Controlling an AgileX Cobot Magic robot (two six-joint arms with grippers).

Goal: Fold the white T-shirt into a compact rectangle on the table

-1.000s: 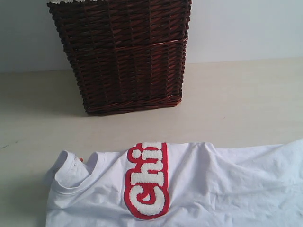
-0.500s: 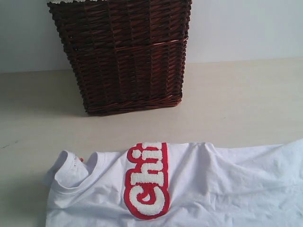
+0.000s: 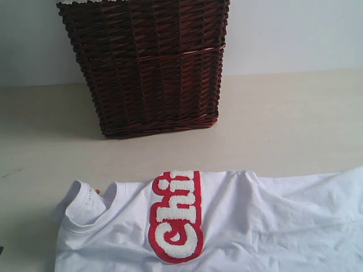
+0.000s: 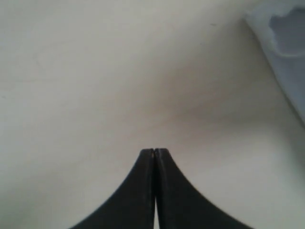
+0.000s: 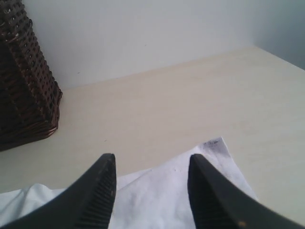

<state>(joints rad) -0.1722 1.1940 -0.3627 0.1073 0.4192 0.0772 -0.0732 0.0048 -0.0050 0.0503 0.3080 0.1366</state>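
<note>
The white T-shirt lies along the near edge of the pale beige table, collar to the left, its fuzzy red-outlined letters facing up. A small orange neck tag peeks from the collar. Neither gripper shows in the exterior view. My left gripper is shut with nothing in it, over bare table, with a corner of the T-shirt off to one side. My right gripper is open above a corner of the T-shirt, and no cloth sits between its fingers.
A dark wicker basket stands at the back centre-left of the table, also seen at the edge of the right wrist view as the basket. A pale wall rises behind the table.
</note>
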